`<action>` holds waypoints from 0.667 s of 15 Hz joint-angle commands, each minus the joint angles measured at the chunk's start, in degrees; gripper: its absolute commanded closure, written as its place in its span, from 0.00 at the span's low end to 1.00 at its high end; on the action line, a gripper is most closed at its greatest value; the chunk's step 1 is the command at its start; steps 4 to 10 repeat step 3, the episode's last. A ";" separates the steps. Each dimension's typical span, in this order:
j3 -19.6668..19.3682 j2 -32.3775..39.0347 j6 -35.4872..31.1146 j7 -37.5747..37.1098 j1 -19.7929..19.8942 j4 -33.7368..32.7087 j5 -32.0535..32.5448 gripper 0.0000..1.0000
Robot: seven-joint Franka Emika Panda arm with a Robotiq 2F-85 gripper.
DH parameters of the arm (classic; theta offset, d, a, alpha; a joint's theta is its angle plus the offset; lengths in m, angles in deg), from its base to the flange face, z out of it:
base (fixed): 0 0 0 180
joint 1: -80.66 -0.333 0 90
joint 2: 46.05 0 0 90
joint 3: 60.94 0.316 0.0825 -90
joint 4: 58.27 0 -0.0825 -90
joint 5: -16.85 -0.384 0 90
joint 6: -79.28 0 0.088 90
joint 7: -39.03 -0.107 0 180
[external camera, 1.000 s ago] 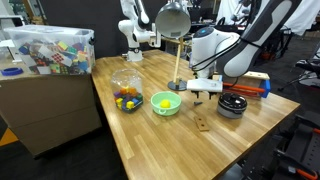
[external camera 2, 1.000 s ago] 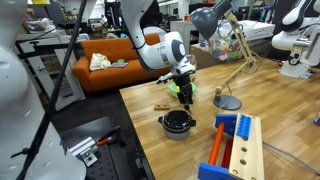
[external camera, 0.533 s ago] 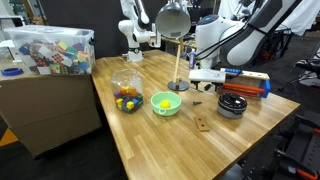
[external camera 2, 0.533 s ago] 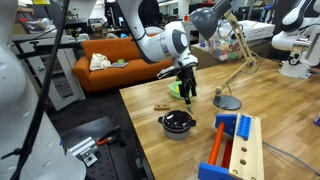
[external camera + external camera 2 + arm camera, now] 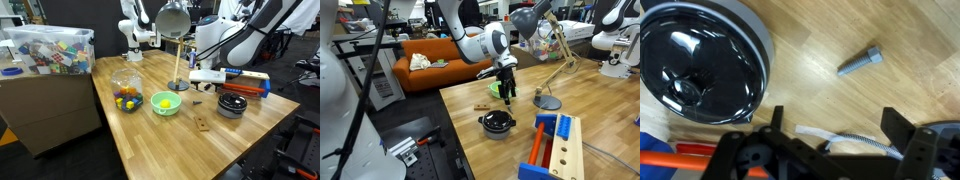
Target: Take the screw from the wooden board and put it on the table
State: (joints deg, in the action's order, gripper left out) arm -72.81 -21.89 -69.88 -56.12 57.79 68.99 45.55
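The grey screw lies on its side on the light table, clear in the wrist view. In an exterior view it is a small dark speck below the gripper. The small brown wooden board lies flat nearer the table's front edge, with nothing on it; it also shows in an exterior view. My gripper is open and empty. It hangs above the table over the screw, next to the black pot.
A black pot stands right beside the screw and fills the wrist view's upper left. A green bowl, a clear bowl of coloured pieces, a desk lamp and a red-blue tool rack stand around.
A second ago the gripper was low over the table. It has risen, leaving the screw lying there. Nothing has moved in the last half second.
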 commanded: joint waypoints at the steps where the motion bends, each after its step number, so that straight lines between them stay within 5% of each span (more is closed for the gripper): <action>1: 1.33 -0.10 0.35 -0.50 1.35 -0.15 0.82 0.01; 10: 1.33 -0.10 0.35 -0.50 1.35 -0.15 0.82 0.01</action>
